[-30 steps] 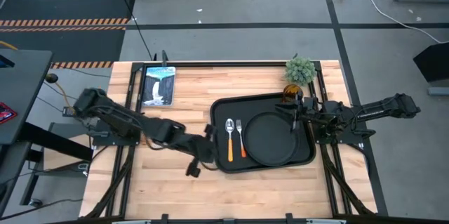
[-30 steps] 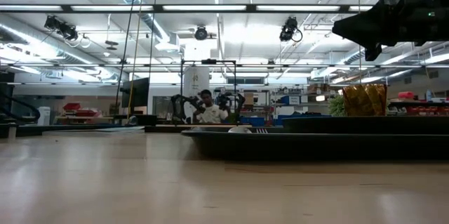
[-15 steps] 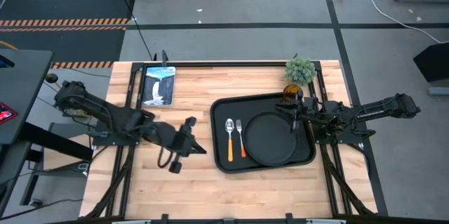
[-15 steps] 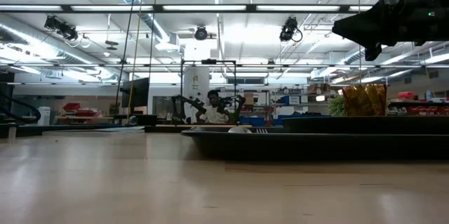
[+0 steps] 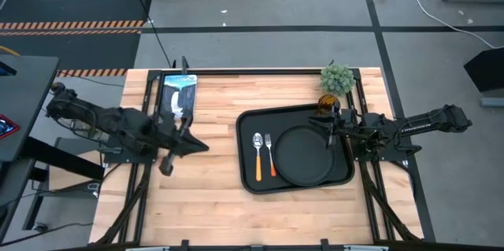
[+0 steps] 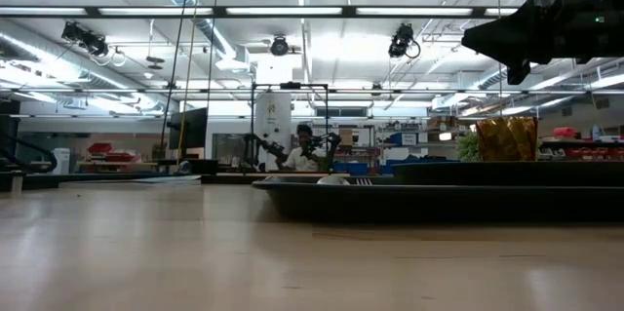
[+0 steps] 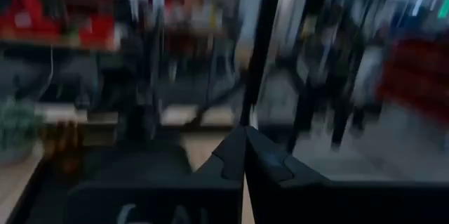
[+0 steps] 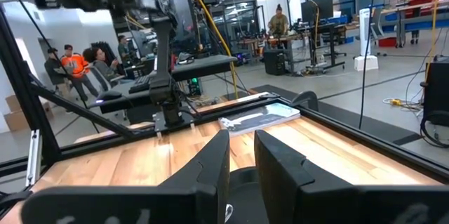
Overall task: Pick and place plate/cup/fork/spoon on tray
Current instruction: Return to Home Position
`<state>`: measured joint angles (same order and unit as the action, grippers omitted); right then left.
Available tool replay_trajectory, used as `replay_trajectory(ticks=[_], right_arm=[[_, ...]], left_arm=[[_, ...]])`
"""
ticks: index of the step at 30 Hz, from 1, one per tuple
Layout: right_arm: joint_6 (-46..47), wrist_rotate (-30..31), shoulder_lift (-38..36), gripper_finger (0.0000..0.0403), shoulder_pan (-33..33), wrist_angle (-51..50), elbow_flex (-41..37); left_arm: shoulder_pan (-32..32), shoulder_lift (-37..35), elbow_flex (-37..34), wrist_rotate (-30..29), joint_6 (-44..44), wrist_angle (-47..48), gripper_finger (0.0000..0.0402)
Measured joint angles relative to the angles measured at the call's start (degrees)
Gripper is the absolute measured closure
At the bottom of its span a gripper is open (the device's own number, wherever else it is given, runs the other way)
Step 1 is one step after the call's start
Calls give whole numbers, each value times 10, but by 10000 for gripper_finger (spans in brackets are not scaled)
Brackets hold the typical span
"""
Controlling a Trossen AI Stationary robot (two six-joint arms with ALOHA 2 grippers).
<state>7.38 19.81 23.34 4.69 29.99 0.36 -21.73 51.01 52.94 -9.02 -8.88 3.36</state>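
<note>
The black rectangular tray [image 5: 246, 174] lies on the right half of the wooden table. On it rest the round black plate [image 5: 303, 156], the spoon [image 5: 257, 155] and the fork [image 5: 270, 153], side by side left of the plate. The amber cup [image 5: 327, 108] stands upright at the tray's far right corner and also shows in the low view [image 6: 505, 138]; I cannot tell whether it is inside the rim. My right gripper [image 5: 319, 129] hangs above the plate's far right edge, slightly open and empty. My left gripper [image 5: 201, 145] is shut and empty over the table's left part.
A small green plant [image 5: 337, 79] stands at the far right corner of the table, just beyond the cup. A flat picture card [image 5: 177, 95] lies at the far left. Bare wood [image 5: 213, 204] lies left of and in front of the tray. People show in the room behind.
My left gripper has drawn back from beside the tray's left rim toward the table's left edge, staying empty. The things on the tray have not moved.
</note>
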Motion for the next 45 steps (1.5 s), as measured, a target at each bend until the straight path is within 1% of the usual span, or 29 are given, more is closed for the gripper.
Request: replay_trajectory(ticks=[1,4,7,8,10,13,16,18,24,28,35,41,45], right_arm=[[0,0,0,328,0,1,0],[0,0,0,328,0,1,0],[0,0,0,328,0,1,0],[0,0,0,328,0,0,0],[0,0,0,328,0,-1,0],[0,0,0,328,0,0,0],[0,0,0,328,0,0,0],[0,0,0,328,0,0,0],[0,0,0,328,0,0,0],[0,0,0,328,0,0,0],[0,0,0,328,0,0,0],[0,0,0,328,0,0,0],[0,0,0,328,0,-1,0]], left_arm=[[6,-20,-33,2,-5,-44,392],[28,-82,-143,14,-49,-129,392],[59,-156,-235,32,-90,-188,392],[68,-182,-260,39,-94,-202,392],[83,-235,-302,62,-91,-200,392],[96,-306,-341,102,-61,-201,392],[99,-362,-363,148,-13,-205,392],[99,-388,-375,164,12,-201,392],[107,-458,-427,168,65,-203,392],[108,-508,-471,168,79,-205,392],[123,-510,-518,162,80,-223,392],[135,-510,-524,163,70,-175,392],[123,-510,-524,164,103,-130,392]])
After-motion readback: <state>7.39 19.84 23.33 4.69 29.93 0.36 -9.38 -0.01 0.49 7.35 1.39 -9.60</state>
